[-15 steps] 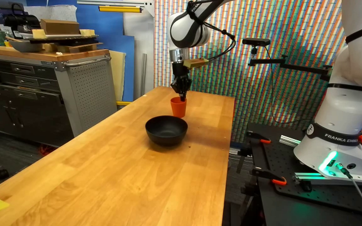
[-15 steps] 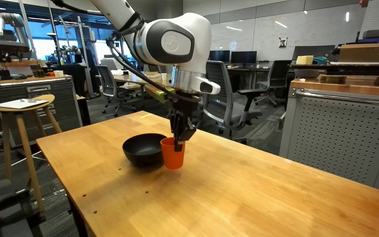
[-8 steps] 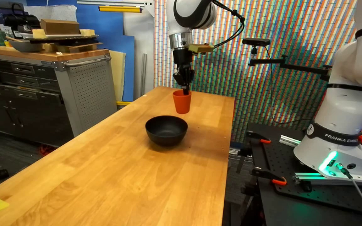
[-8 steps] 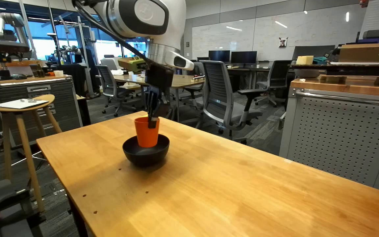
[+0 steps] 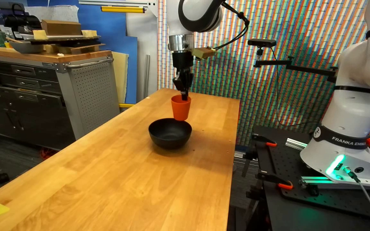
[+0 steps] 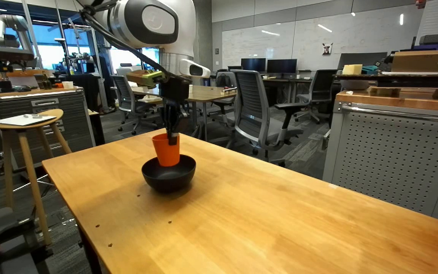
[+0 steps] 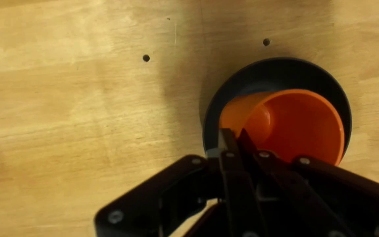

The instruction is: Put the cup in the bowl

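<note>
Cup (image 5: 180, 110) & gripper (image 5: 184, 97) shifted twd 7–8 o'clock vs 0.5 s ago in an exterior view; cup now approx at 1 o'clock of bowl (image 5: 169, 138) there. Wrist view: cup held over bowl, gripper pinching cup wall at mouth's 8–9 o'clock. Bowl's on table (image 5: 124, 166).

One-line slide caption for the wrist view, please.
The gripper pinches an orange cup by its wall, holding it over a black bowl on a wooden table.
</note>
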Available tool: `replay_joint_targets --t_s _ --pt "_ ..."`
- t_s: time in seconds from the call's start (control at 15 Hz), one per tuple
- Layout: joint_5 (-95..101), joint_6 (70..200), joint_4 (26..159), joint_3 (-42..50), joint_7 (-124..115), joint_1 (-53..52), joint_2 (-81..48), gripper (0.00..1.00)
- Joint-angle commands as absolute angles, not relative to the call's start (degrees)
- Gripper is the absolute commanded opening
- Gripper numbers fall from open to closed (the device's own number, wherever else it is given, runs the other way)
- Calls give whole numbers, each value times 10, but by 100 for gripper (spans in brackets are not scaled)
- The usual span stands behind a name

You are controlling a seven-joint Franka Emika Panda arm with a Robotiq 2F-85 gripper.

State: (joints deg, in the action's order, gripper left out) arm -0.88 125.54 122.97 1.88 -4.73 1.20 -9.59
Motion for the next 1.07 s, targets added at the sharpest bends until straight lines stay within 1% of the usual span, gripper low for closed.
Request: replay_joint_targets --t_s 0.0,1.0 --pt "16 1299 1215 20 -41 10 -116 1" --pt "-27 1280 1155 1 -18 14 -228 1"
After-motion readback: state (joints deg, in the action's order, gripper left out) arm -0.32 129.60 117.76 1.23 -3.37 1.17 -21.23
